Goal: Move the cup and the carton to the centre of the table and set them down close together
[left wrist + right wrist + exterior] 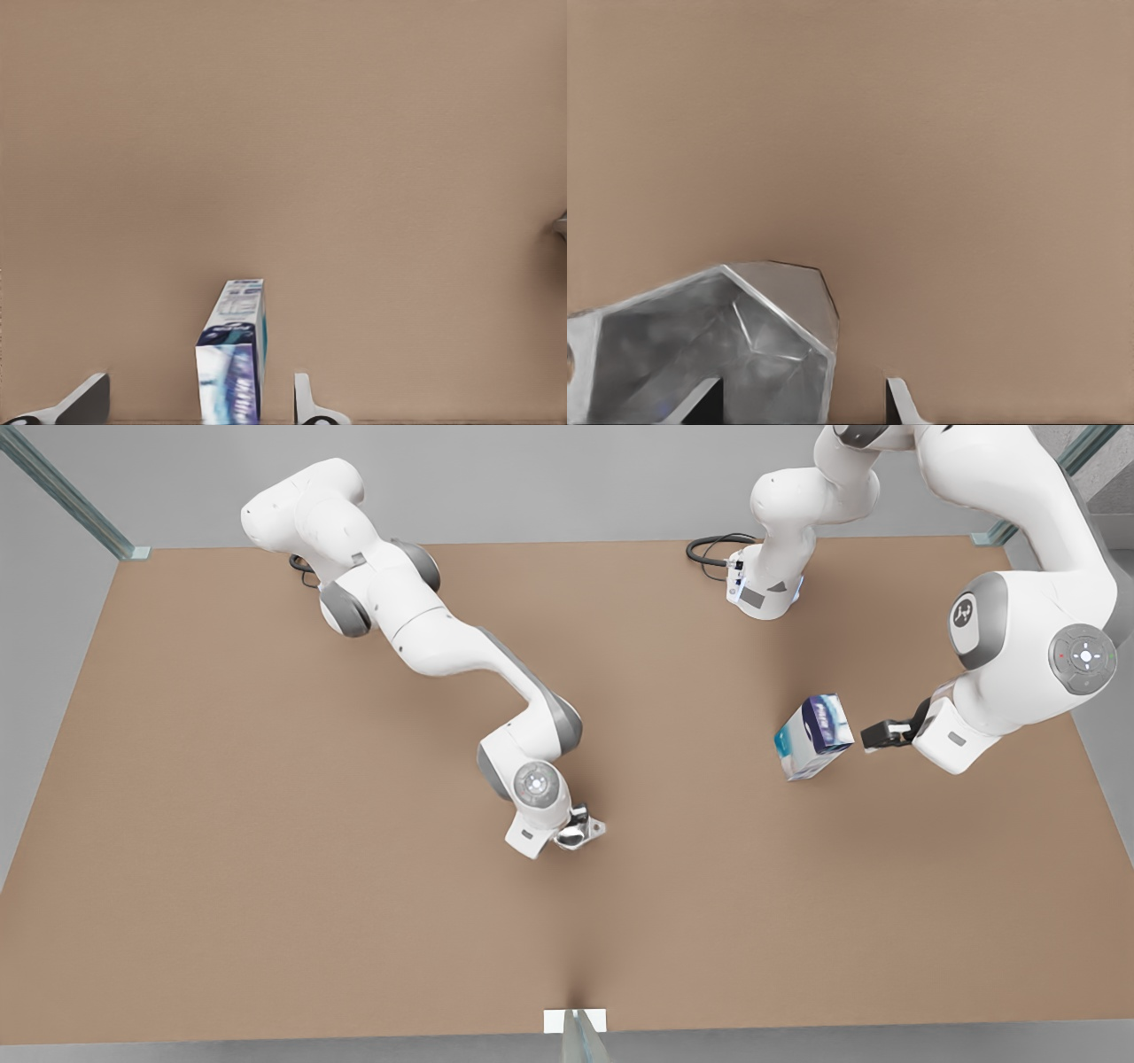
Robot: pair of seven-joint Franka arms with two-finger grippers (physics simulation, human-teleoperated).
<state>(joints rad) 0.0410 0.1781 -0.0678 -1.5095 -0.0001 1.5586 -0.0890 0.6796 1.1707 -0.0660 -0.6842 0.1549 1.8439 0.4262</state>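
Note:
The carton (813,737), a white, dark-blue and teal box, stands tilted on the brown table (266,868) toward the front view's right. My left gripper (875,735) is just beyond its right side, apart from it. In the left wrist view the carton (232,354) sits between the spread fingers (304,403) without touching them, so the left gripper (199,407) is open. The silvery faceted cup (586,830) lies near the table's middle at my right gripper (574,836). In the right wrist view the right gripper (802,403) is open. One finger is over the cup (726,345) and the other finger (899,398) stands clear of its wall.
Both arm bases stand at the table's far edge, with a black cable loop (713,549) beside the one on the front view's right. A small white tab (574,1020) marks the near edge. Bare tabletop lies between the cup and the carton.

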